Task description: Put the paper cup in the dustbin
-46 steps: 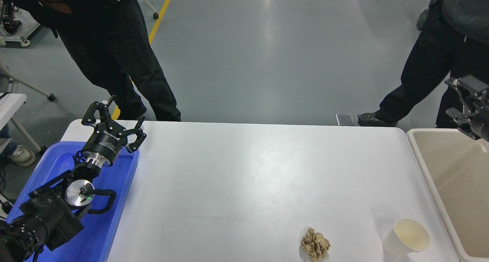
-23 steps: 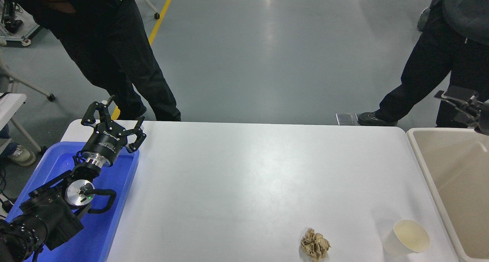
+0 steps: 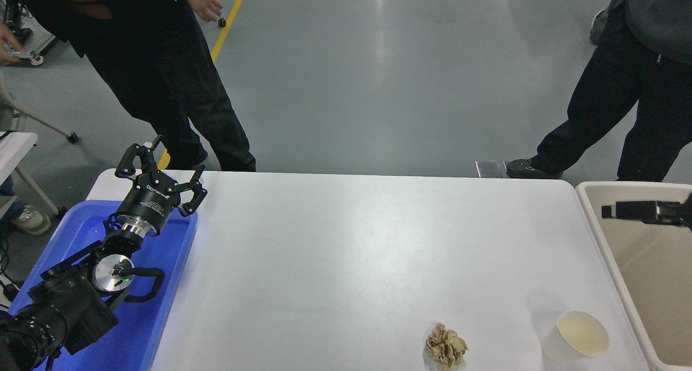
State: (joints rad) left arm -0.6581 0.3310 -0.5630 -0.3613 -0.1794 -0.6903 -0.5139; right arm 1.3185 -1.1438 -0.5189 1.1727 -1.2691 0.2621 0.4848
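The paper cup [image 3: 576,336] is small and white with a cream inside. It stands upright near the table's front right corner, just left of the dustbin [image 3: 596,219]. The dustbin is a large beige bin at the table's right edge. My right gripper [image 3: 638,211] comes in from the right edge, points left over the far part of the dustbin, and is well behind the cup. Only a thin black part of it shows. My left gripper [image 3: 159,165] is open and empty, parked over a blue tray at the lower left.
A crumpled brown paper ball [image 3: 446,345] lies on the white table [image 3: 351,252] left of the cup. The blue tray [image 3: 162,306] sits at the left edge. One person [image 3: 162,79] stands at the far left, another [image 3: 621,90] at the far right.
My right gripper has come down from above the dustbin's far rim, turned, and now points left over the bin. The person at the left has moved their hands. The cup has not moved.
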